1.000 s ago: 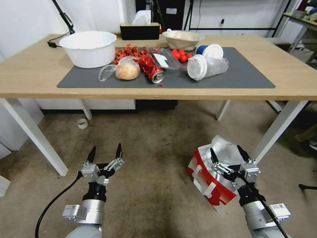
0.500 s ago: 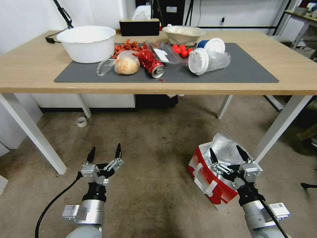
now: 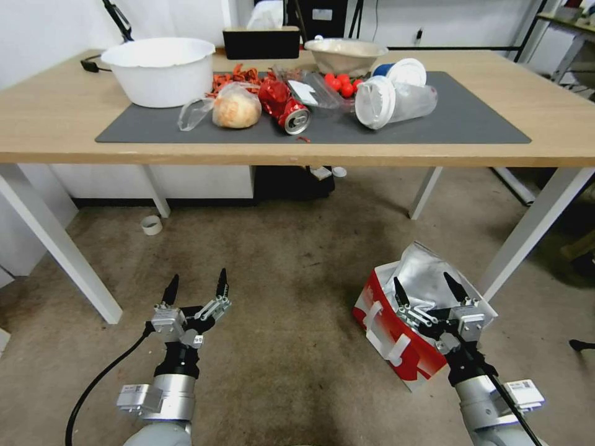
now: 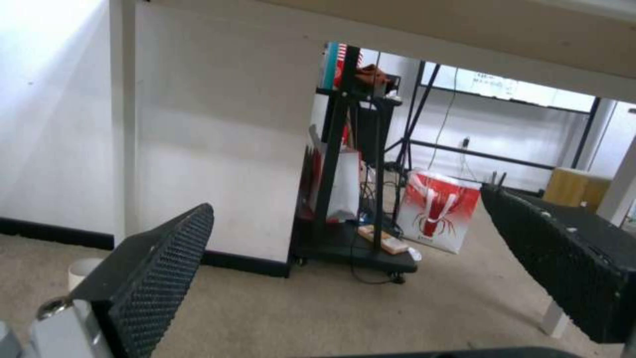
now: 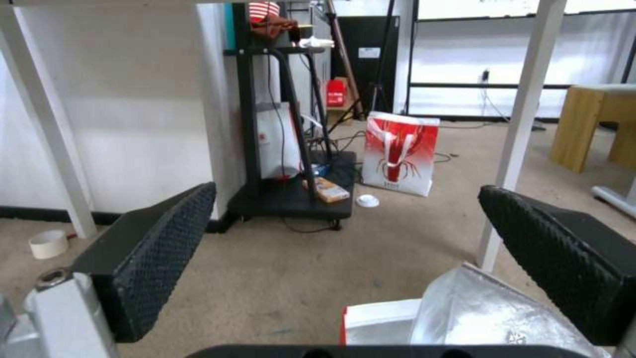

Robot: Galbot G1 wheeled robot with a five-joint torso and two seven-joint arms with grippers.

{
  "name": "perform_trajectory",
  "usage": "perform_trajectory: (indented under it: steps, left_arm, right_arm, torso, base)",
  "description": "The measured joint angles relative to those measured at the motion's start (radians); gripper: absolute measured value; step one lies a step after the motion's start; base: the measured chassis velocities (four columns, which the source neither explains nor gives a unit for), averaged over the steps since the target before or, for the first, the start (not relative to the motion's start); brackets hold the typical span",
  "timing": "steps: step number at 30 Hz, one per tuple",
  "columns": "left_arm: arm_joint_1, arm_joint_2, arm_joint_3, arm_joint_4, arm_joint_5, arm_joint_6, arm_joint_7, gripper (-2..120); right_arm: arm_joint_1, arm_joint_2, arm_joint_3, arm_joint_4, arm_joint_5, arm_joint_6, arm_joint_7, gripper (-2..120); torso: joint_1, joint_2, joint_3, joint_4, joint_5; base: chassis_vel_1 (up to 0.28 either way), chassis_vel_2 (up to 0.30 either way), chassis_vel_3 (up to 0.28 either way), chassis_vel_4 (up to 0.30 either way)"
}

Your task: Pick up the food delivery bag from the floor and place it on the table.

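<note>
The food delivery bag [image 3: 396,331] sits on the floor [image 3: 285,272], low and to the robot's right, just beside the white leg at the counter's right end, with its top gaping and the crinkly silver lining [image 3: 427,275] pushed up out of it. White strap handles hang down its red side. Right above the bag's open mouth hangs the right tool [image 3: 427,290], its two black fingers spread wide and holding nothing; from the right wrist view the same tool [image 5: 345,248] frames the foil lining [image 5: 484,313] and the bag's white rim close underneath, not touching either finger as far as can be seen. Over on the robot's left, the left tool [image 3: 196,288] hovers above bare floor, well apart from the bag, fingers also spread wide and empty; in its own wrist view the left tool [image 4: 345,263] looks out under the counter's edge toward a black cart and a red-and-white paper bag [image 4: 440,209] farther back in the room. Up top, the counter [image 3: 56,133] stretches across the head view with a dark grey mat [image 3: 471,124] on it, crowded with a white basin [image 3: 158,69], a bagged bread roll [image 3: 235,108], a crushed red can [image 3: 284,106], red balls [image 3: 341,83] and a tipped clear cup with a white lid [image 3: 393,104]. A small roll of tape [image 3: 151,224] lies on the floor near a rear leg on the left.
</note>
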Motion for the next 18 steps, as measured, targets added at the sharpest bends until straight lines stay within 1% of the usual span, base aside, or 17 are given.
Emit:
perform_trajectory:
  steps: [1, 4, 5, 8, 9, 12, 13, 18]
  left_arm:
    - [0.0, 0.0, 0.0, 0.0, 0.0, 0.0, 0.0, 100]
    - [-0.001, 0.0, 0.001, 0.0, 0.0, 0.0, 0.0, 100]
    - [-0.001, 0.0, 0.001, 0.0, 0.0, 0.0, 0.0, 100]
    - [-0.001, 0.0, 0.001, 0.0, 0.0, 0.0, 0.0, 100]
    - [-0.001, 0.0, 0.001, 0.0, 0.0, 0.0, 0.0, 100]
    - [0.0, 0.0, 0.001, -0.001, -0.001, -0.001, -0.001, 100]
    - [0.0, 0.0, 0.001, -0.001, -0.001, -0.001, -0.001, 100]
    - [0.001, 0.0, 0.001, -0.001, -0.001, -0.001, -0.001, 100]
  right_arm:
    - [0.0, 0.0, 0.0, 0.0, 0.0, 0.0, 0.0, 100]
    - [-0.002, 0.0, 0.001, 0.004, 0.0, 0.0, 0.0, 100]
    - [-0.002, 0.0, 0.001, 0.004, 0.0, 0.0, 0.0, 100]
    - [-0.002, -0.001, 0.002, 0.005, 0.0, 0.0, -0.001, 100]
    - [-0.002, -0.001, 0.002, 0.005, 0.0, 0.0, -0.001, 100]
    - [-0.003, -0.001, 0.002, 0.005, 0.0, 0.0, -0.001, 100]
    - [-0.003, -0.001, 0.002, 0.005, 0.0, 0.0, -0.001, 100]
    - [-0.002, -0.002, 0.002, 0.004, 0.0, 0.0, -0.002, 100]
  torso:
    - [0.0, 0.0, 0.0, 0.0, 0.0]
    - [-0.003, -0.019, -0.015, 0.0, 0.0]
    - [-0.003, -0.019, -0.015, 0.0, 0.0]
    - [-0.008, -0.037, -0.029, 0.0, 0.0]
    - [-0.008, -0.037, -0.029, 0.0, 0.0]
    - [-0.009, -0.057, -0.047, 0.0, 0.0]
    - [-0.009, -0.057, -0.047, 0.0, 0.0]
    - [-0.012, -0.077, -0.065, 0.0, 0.0]
  base:
    - [0.0, 0.0, 0.0, 0.0]
    - [0.0, 0.0, 0.0, 0.0]
    - [0.0, 0.0, 0.0, 0.0]
    - [0.0, 0.0, 0.0, 0.0]
    - [0.0, 0.0, 0.0, 0.0]
    - [0.0, 0.0, 0.0, 0.0]
    - [0.0, 0.0, 0.0, 0.0]
    - [0.0, 0.0, 0.0, 0.0]
